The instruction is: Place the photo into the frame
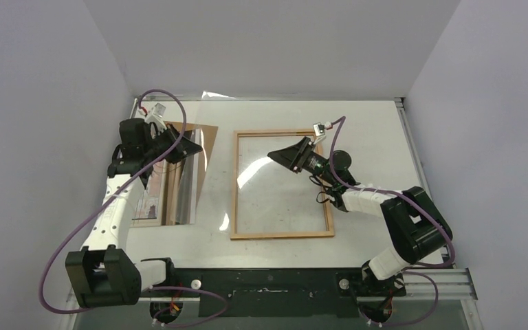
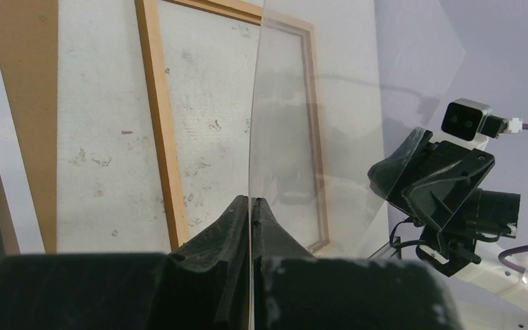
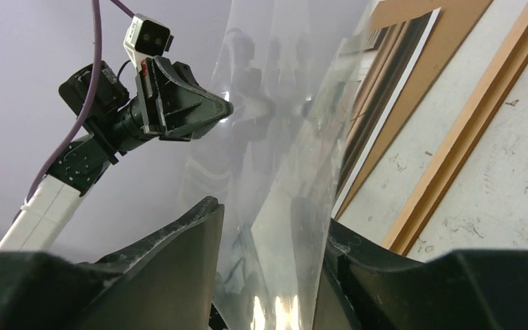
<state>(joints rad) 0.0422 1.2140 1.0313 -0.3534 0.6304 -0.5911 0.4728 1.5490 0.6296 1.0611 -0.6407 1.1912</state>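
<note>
The frame [image 1: 282,235], a light wooden border, lies flat mid-table with bare table showing inside it. My left gripper [image 1: 196,147] is shut on the edge of a clear pane [image 1: 190,189], which it holds up off the table. In the left wrist view the pane [image 2: 330,103] runs edge-on out of the closed fingers [image 2: 237,220]. My right gripper [image 1: 273,155] hovers over the frame's upper left, open, and the pane [image 3: 295,137] passes between its spread jaws. The photo [image 1: 150,205], striped, lies at the far left, partly under the left arm.
A plain brown backing board [image 1: 208,134] lies left of the frame, beneath the photo and the raised pane. Purple cables loop off both arms. Grey walls close in on the left, right and back of the table.
</note>
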